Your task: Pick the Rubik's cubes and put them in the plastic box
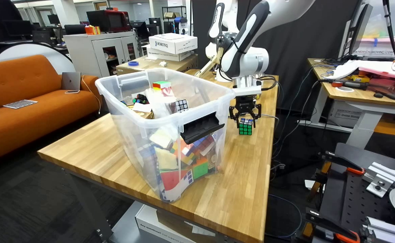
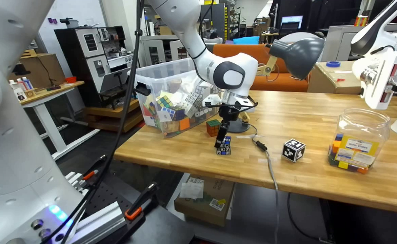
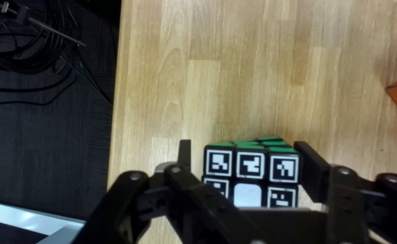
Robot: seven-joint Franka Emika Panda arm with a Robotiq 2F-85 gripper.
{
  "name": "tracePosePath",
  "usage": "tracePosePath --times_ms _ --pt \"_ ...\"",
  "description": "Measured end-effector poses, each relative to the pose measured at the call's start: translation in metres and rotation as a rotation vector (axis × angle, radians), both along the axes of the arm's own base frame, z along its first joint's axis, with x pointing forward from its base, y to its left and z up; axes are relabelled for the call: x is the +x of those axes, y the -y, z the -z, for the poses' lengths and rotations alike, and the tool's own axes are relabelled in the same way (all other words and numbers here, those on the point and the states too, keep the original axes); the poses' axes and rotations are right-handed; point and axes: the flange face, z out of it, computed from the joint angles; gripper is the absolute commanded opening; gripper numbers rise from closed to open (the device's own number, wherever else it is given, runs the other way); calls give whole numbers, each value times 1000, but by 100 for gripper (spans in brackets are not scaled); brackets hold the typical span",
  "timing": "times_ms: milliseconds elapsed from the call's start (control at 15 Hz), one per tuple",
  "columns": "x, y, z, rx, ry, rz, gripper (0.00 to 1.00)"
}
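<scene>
1. My gripper (image 1: 246, 124) has its jaws spread, straddling the green-and-marker Rubik's cube (image 3: 251, 169) on the wooden table (image 3: 239, 78). My wrist view shows a clear gap only on the table-edge side, so closing may shove the cube that way.
2. The fingertips (image 3: 184, 152) seem to reach only partway down the cube; I judge a shallow pinch could turn a layer and lose it.
3. The plastic box (image 1: 154, 124) stands tall nearby; too low a lift could knock the cube against its rim.
4. The orange-sided Rubik's cube (image 2: 213, 128) sits between gripper and box in an exterior view; a low sweep could bump it.
5. The grey desk lamp (image 2: 298, 54) stands close to my arm (image 2: 215, 73); a careless swing could hit it.
</scene>
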Motion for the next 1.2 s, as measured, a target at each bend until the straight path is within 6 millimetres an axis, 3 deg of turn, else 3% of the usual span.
tracePosePath --times_ms 67,333,533,800,1200 --pt "2 -1 -2 1 6 0 38" --pt "12 -3 -15 -6 38 -7 38" --pt "20 -7 -39 -14 86 -17 38" --pt "16 -21 -89 -17 155 -40 38" --pt "-18 -62 -183 6 264 -109 38"
